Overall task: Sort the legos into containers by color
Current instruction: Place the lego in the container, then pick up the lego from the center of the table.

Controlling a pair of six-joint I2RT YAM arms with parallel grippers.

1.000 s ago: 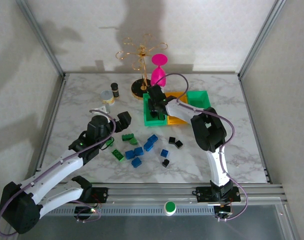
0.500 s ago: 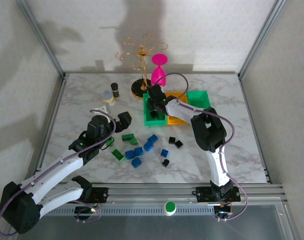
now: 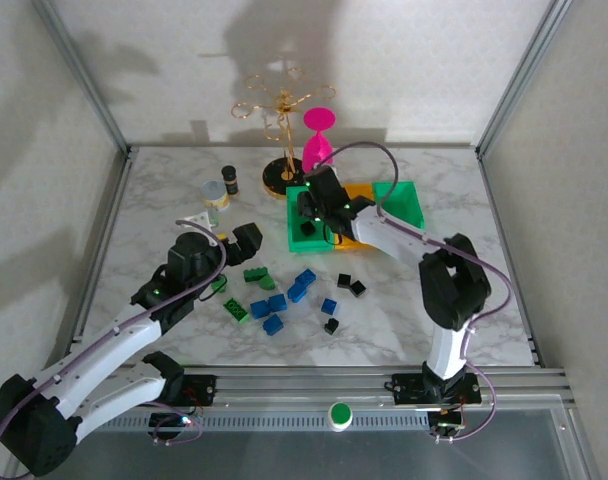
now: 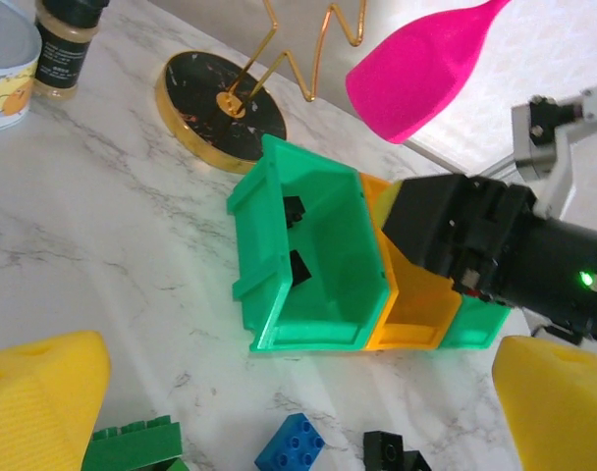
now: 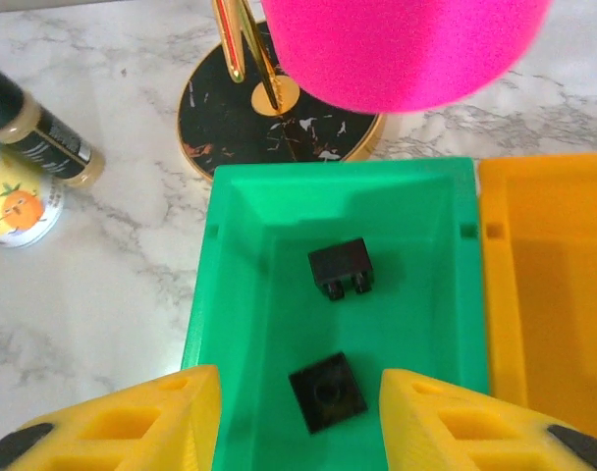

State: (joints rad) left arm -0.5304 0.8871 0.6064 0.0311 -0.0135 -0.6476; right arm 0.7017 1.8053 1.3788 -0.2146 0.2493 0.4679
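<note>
The containers are three joined bins: a green bin [image 3: 296,243] [image 5: 249,294] [image 4: 328,265], an orange bin [image 3: 361,193] [image 4: 416,304] and a second green bin [image 3: 402,200]. Two black legos [image 5: 340,268] [image 5: 328,391] lie on the first green bin's floor. My right gripper [image 3: 309,207] [image 5: 298,432] hovers open over that bin, fingers apart on either side of the nearer black lego without touching it. Green legos [image 3: 254,275], blue legos [image 3: 304,278] and black legos [image 3: 350,285] lie scattered on the table. My left gripper [image 3: 244,240] [image 4: 298,417] is open above them, holding nothing.
A gold wire stand on a black base [image 3: 280,175] [image 5: 279,108] and a pink glass [image 3: 317,140] [image 4: 426,69] stand right behind the bins. A small dark jar [image 3: 229,181] and a tin can [image 3: 215,194] sit at the back left. Frame posts border the table.
My right gripper's jaws have opened and a black lego now lies loose in the green bin. The right arm's elbow swung out to the right. The left arm barely moved.
</note>
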